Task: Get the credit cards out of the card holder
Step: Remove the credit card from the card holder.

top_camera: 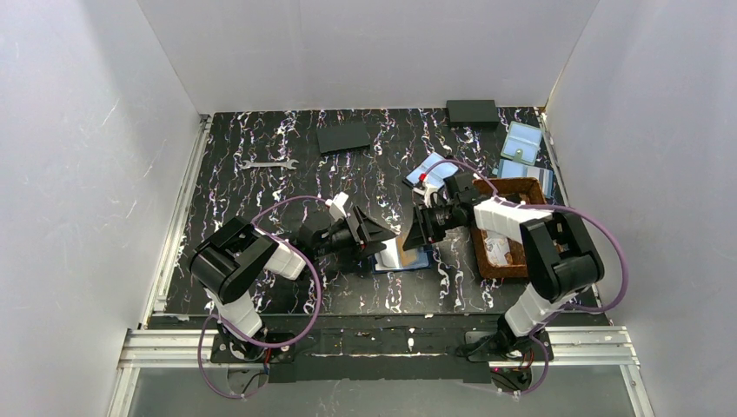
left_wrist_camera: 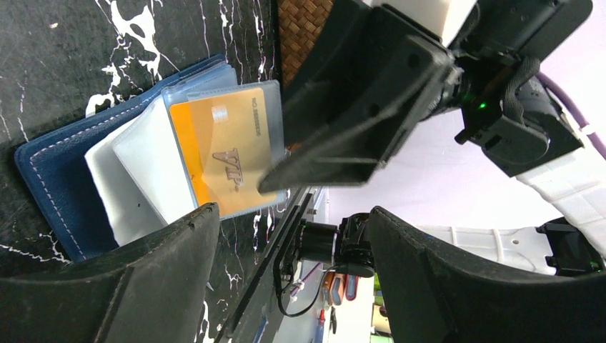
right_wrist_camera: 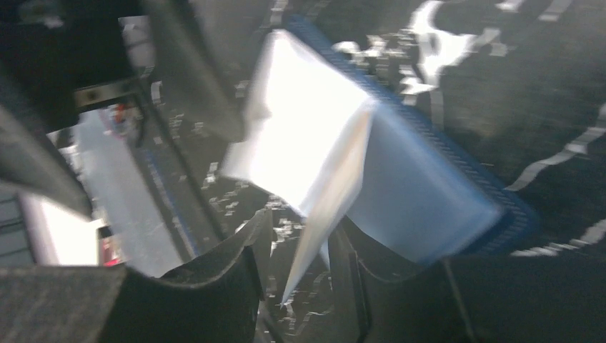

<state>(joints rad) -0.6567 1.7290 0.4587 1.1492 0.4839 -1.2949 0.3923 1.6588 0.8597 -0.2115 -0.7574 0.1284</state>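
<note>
Card holder [left_wrist_camera: 50, 171]: one, navy blue with pale stitching. It lay open and flat near the table's [top_camera: 261, 200] near edge, between the two grippers, with its clear sleeves fanned upward.

One orange card [left_wrist_camera: 221, 153] with "VIP" lettering sat inside a clear sleeve. No second card could be made out.

Left gripper [left_wrist_camera: 293, 214]: spread wide, holding nothing, just beside the holder.

Right gripper [right_wrist_camera: 300, 229]: narrow gap, a sleeve edge lying in it. The wrist view was too blurred to tell whether the pads gripped it.

One brown woven tray [top_camera: 487, 265] stood just right of the holder and hemmed in that side.

Farther back were three pale blue pouches [top_camera: 524, 142] at right and one wrench [top_camera: 269, 163] at left, where the widest bare tabletop lay. Two black pads [top_camera: 344, 136] sat near the far edge.
</note>
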